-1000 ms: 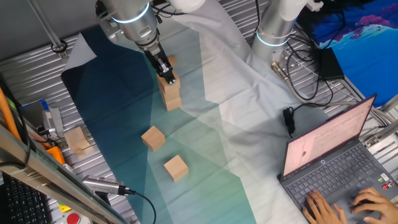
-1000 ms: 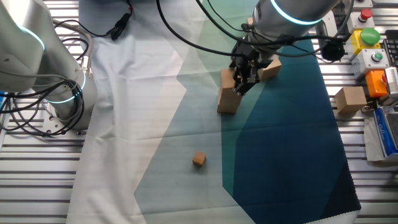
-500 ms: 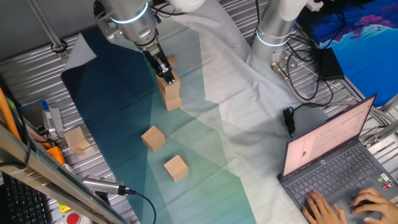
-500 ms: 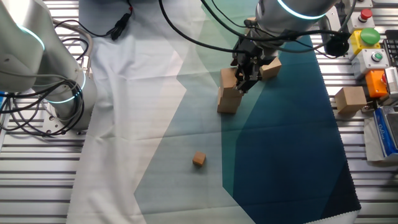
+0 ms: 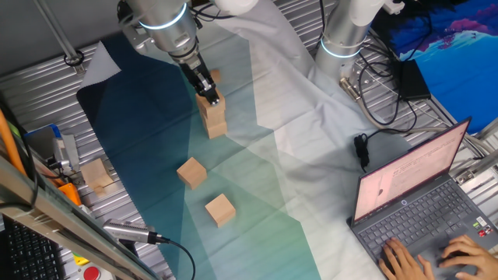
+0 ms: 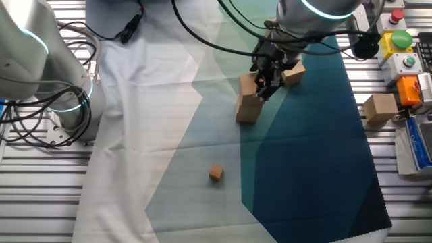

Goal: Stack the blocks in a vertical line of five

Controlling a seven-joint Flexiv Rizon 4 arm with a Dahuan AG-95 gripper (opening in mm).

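Three tan blocks are stacked on the teal cloth: the top block [image 5: 210, 104] [image 6: 248, 85] sits on the middle block [image 5: 215, 127] [image 6: 247, 109], slightly offset. My gripper [image 5: 206, 90] [image 6: 266, 82] is at the top block, and its fingers look closed on the block's sides. Two loose blocks lie nearer in one fixed view, one block [image 5: 191, 172] [image 6: 293, 73] close to the stack and one block [image 5: 220, 210] farther off. A sixth block [image 5: 96, 175] [image 6: 381, 108] sits off the cloth on the metal table.
A much smaller wooden cube [image 6: 215, 173] lies on the pale cloth. A second robot base [image 5: 345, 35] [image 6: 47, 81] stands with cables. A laptop [image 5: 420, 202] with hands on it is at one side. A button box [image 6: 398, 47] is beside the sixth block.
The arm shifted slightly between one second ago and half a second ago, then held still. The stack and loose blocks have not moved.
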